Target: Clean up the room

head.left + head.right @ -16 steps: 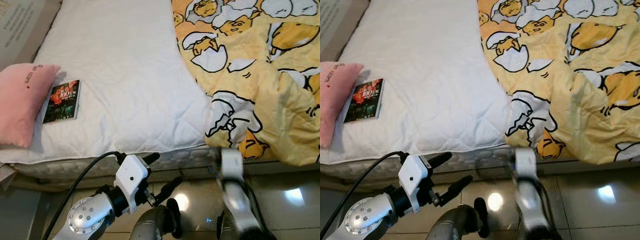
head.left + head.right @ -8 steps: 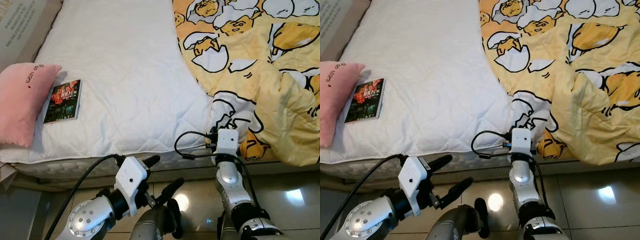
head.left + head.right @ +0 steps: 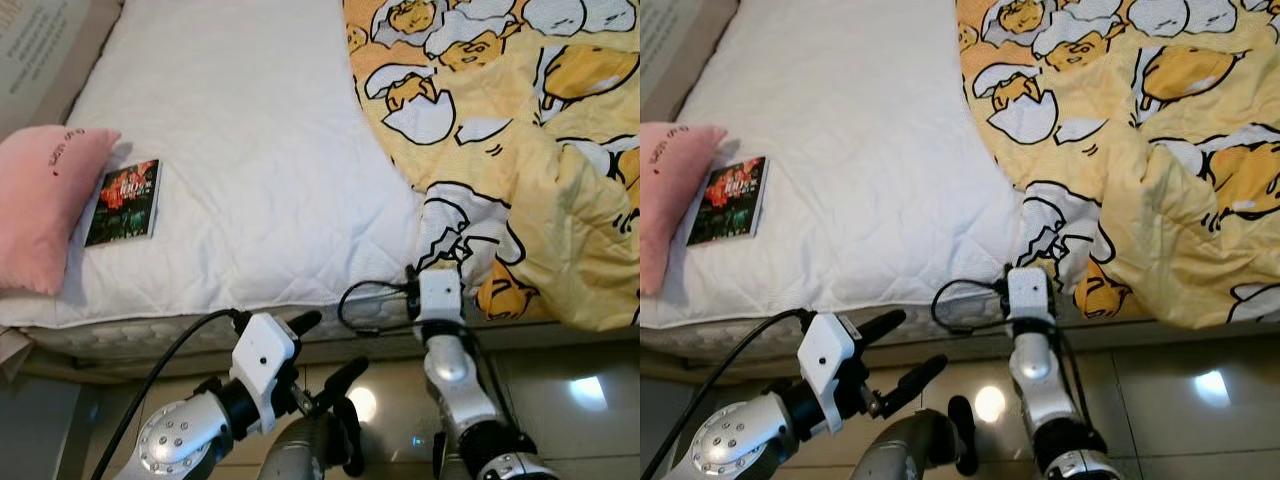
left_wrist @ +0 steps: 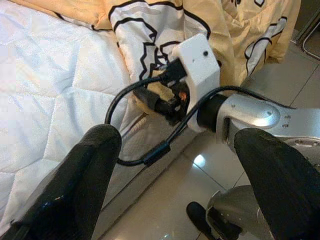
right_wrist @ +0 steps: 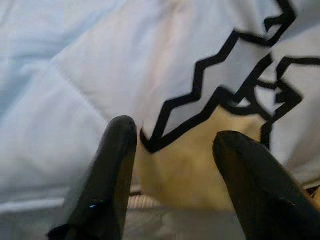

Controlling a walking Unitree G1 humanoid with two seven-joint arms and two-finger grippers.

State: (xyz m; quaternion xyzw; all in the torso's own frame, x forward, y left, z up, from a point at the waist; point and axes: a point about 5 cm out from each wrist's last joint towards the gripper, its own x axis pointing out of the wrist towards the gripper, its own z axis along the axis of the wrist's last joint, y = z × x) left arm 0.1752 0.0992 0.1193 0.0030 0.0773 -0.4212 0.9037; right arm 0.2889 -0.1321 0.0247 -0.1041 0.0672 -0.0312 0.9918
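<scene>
Both grippers [image 3: 322, 350] [image 5: 172, 145] parted, empty

Glossy tiled floor [image 3: 590, 395] lies below the white mattress [image 3: 250, 150].

Bed: a mattress [image 3: 250, 150] under a white quilted cover, its front edge facing the tiled floor [image 3: 570, 390].
Blanket: a yellow blanket [image 3: 520, 130] with egg cartoons covers the bed's right side; its hem hangs over the front edge, just ahead of the right gripper's fingers [image 5: 112, 180].
Book: a dark-covered book [image 3: 124, 202] lies flat near the left edge.
Pillow: a pink pillow [image 3: 40, 215] touches the book's left side.
</scene>
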